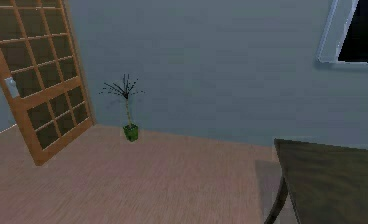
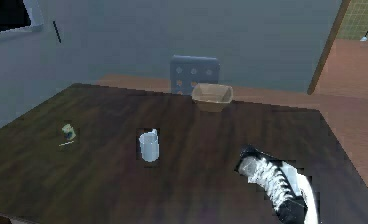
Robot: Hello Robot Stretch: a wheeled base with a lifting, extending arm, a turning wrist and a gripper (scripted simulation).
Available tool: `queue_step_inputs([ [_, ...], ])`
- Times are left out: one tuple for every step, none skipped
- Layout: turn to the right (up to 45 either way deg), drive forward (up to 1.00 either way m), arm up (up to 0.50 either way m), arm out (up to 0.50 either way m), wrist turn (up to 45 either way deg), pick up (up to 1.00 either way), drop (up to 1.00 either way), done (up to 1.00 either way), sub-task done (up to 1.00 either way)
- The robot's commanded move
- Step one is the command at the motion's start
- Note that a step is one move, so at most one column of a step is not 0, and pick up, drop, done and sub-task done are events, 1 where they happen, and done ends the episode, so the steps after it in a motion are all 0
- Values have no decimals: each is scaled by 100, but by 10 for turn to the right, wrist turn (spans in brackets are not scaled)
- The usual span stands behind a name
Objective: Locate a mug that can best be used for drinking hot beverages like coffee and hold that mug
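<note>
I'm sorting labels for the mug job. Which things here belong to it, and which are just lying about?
Job: white mug, standing on the dark table; the hand.
Lying about: tan basket, small pale thing, chair, potted plant, door, window.

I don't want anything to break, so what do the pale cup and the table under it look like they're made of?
Pale cup: likely glazed ceramic, judging by its smooth bluish-white surface; glass or plastic is possible. Table: dark brown wood with a soft sheen, shown by streaky grain along its top.
</note>
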Motion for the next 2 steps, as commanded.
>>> queue_step_inputs([
  [0,0,36,0,0,0,0,0,0],
  [0,0,0,34,0,0,0,0,0],
])
